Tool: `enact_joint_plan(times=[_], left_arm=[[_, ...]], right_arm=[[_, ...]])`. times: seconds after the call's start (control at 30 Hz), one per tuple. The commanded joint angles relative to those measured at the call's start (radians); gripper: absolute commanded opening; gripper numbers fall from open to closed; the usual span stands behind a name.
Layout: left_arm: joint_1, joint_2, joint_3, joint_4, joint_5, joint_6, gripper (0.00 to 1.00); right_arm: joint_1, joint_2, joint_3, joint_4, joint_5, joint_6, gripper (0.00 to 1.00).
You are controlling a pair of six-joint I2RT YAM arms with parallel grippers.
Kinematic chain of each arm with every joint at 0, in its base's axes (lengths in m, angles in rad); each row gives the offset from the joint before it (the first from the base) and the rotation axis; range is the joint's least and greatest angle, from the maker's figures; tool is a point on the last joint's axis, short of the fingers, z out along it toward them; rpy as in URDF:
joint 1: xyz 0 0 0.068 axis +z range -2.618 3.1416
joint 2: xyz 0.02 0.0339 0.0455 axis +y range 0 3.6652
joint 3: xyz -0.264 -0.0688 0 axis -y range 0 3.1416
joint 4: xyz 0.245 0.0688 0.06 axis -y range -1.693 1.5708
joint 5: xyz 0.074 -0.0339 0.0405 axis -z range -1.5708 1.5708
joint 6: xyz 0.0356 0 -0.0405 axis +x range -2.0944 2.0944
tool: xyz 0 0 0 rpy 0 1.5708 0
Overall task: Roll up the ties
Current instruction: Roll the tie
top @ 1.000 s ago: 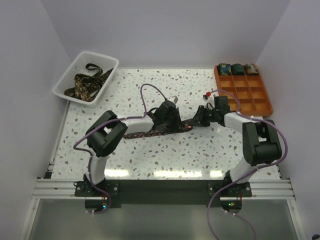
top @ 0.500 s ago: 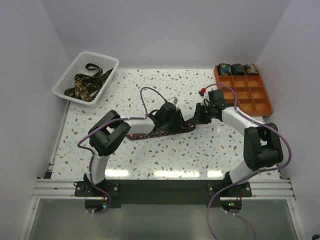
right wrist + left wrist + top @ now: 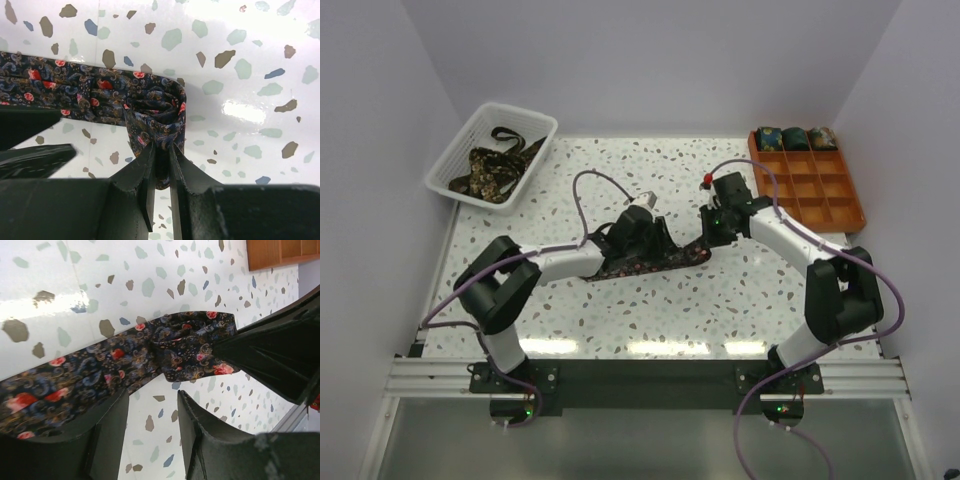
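Observation:
One dark floral tie lies flat across the middle of the table. Its right end is curled into a small roll. My right gripper is shut on that roll, and in the top view it sits at the tie's right end. My left gripper is open and low over the table, just left of the roll. One of its fingers overlaps the edge of the flat tie. In the top view my left gripper is over the tie's middle.
A white mesh basket at the back left holds several loose ties. An orange gridded tray at the back right has three rolled ties in its far row. The right gripper's body fills the right of the left wrist view.
My right gripper has risen a little with the tie's end. My left arm's elbow has swung left and its gripper has shifted slightly along the tie.

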Motion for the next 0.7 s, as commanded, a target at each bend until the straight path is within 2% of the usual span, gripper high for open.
enact_joint_plan(times=[0.0, 0.17, 0.33, 0.43, 0.57, 0.67], left_arm=[[0.019, -0.091, -0.041, -0.028, -0.058, 0.073, 0.49], [0.022, -0.107, -0.071, -0.028, -0.035, 0.087, 0.49], [0.021, -0.076, -0.075, 0.023, 0.030, 0.036, 0.48], [0.012, -0.046, -0.055, 0.060, 0.064, 0.015, 0.47], [-0.016, 0.011, 0.013, 0.058, 0.083, 0.004, 0.44], [-0.034, 0.054, 0.058, 0.057, 0.092, -0.011, 0.43]], right_arm=[[0.019, -0.007, 0.054, -0.056, 0.089, -0.017, 0.18], [0.050, 0.013, 0.069, -0.063, 0.114, -0.016, 0.18], [0.090, 0.040, 0.092, -0.079, 0.171, -0.005, 0.19], [0.094, 0.045, 0.086, -0.066, 0.160, 0.010, 0.24], [0.090, 0.037, 0.062, -0.046, 0.167, 0.036, 0.45], [0.075, 0.031, 0.056, -0.039, 0.146, 0.042, 0.57]])
